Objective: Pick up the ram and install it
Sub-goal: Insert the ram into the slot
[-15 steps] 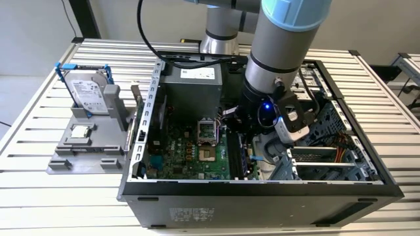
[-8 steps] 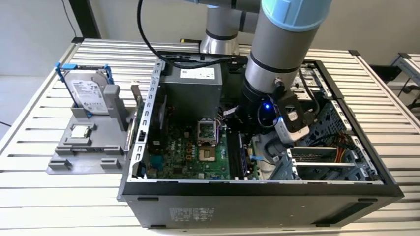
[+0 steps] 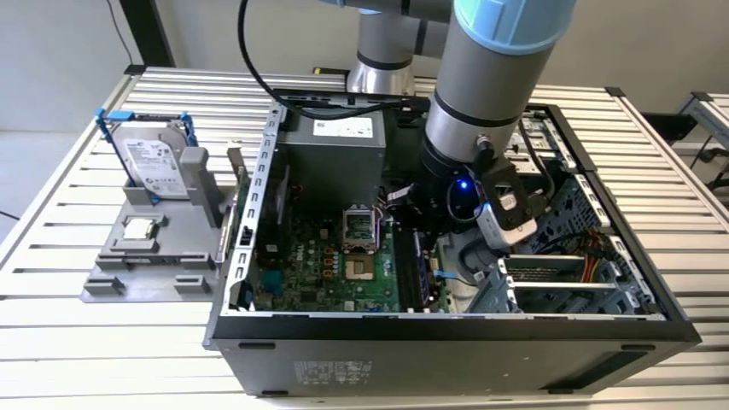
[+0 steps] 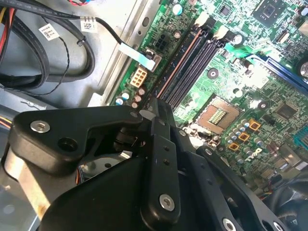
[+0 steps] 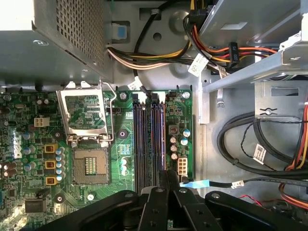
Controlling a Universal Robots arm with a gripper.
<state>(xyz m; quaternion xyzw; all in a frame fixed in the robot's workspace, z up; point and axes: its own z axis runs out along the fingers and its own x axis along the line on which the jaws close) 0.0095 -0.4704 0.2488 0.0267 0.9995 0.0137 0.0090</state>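
My gripper (image 5: 167,174) is low inside the open computer case (image 3: 456,329), over the middle of the memory slots (image 5: 144,139) on the green motherboard (image 3: 330,265). In both wrist views its black fingers (image 4: 159,125) are pressed together. A long thin edge that I take for the ram (image 4: 179,61) runs out from the fingertips along the outermost slot, towards the white latch. The same strip lies in the slot nearest the board's edge, ram (image 5: 162,137). It stands edge-on, so its chips and label are hidden.
The bare processor socket (image 5: 89,166) with its raised metal frame lies beside the slots. Cable bundles (image 5: 250,139) and a drive cage (image 5: 250,29) crowd the other side. Outside the case, a grey stand (image 3: 137,273) carries a hard drive (image 3: 154,162) and a small processor chip (image 3: 139,227).
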